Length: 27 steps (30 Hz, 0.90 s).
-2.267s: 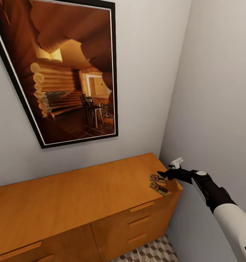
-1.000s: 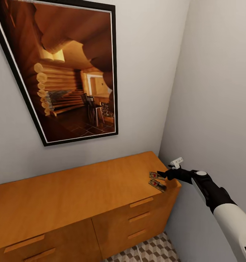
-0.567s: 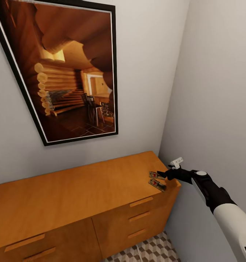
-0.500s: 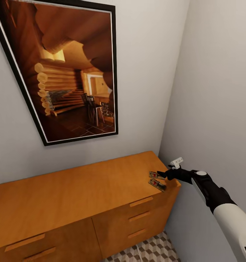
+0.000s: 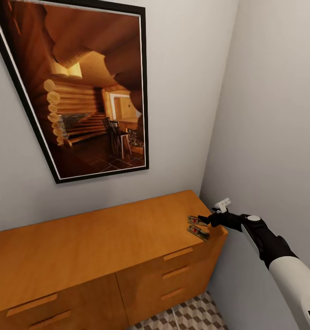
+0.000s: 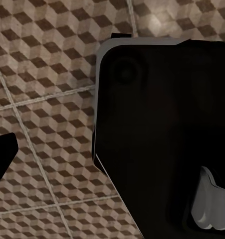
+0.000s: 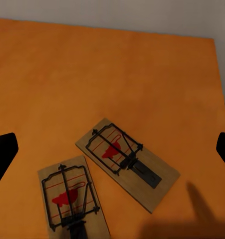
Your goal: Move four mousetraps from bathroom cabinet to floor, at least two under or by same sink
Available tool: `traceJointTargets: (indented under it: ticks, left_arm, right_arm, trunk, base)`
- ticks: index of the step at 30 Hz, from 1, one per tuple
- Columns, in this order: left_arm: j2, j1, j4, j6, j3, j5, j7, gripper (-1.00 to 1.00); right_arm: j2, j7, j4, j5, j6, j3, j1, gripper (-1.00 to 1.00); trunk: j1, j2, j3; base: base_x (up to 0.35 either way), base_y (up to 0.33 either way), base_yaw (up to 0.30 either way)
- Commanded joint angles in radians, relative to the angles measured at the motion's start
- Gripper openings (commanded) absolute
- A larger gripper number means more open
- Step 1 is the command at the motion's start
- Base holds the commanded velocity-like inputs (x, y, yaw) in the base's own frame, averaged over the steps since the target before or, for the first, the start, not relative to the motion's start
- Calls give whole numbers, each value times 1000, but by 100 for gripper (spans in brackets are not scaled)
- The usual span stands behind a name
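Observation:
Two mousetraps lie side by side near the right end of the cabinet top [image 5: 104, 238]: the farther one [image 5: 195, 221] [image 7: 127, 162] and the nearer one [image 5: 199, 233] [image 7: 72, 199]. Each is a small wooden board with dark wire and a red mark. My right gripper [image 5: 202, 219] [image 7: 112, 152] hovers just above them, open wide, with nothing between its fingers. The left wrist view looks down on the cube-patterned bathroom floor [image 6: 42, 74], where one dark fingertip [image 6: 1, 158] of the left gripper shows at the edge, spread wide. The other two mousetraps and the sink are out of view.
A large framed picture [image 5: 81, 87] hangs on the wall behind the cabinet. A grey side wall [image 5: 274, 137] runs close along the cabinet's right end and my right arm. A strip of patterned floor [image 5: 191, 316] shows below the drawer fronts.
The whole view shifted slightly about two seconds ago, so the camera moved. Over the last second nothing has visibly moved.

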Motion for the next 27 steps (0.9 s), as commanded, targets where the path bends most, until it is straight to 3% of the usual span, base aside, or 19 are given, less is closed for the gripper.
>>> traceJointTargets:
  ticks: [1,12,27]
  left_arm:
    - [-1,-2,4,-7,-8,7,1,100]
    - [-2,-2,4,-7,-8,7,1,100]
    - [-2,-2,4,-7,-8,7,1,100]
  right_arm:
    - [-1,2,-2,2,5,2,-1,100]
    - [-1,2,-2,2,5,3,-1,100]
    - [1,2,0,0,5,3,-1,100]
  trunk:
    - [1,-2,-2]
    - [1,-2,-2]
    - [1,-2,-10]
  base:
    - [-73,0,0]
    - [-123,0,0]
    - [-9,0,0]
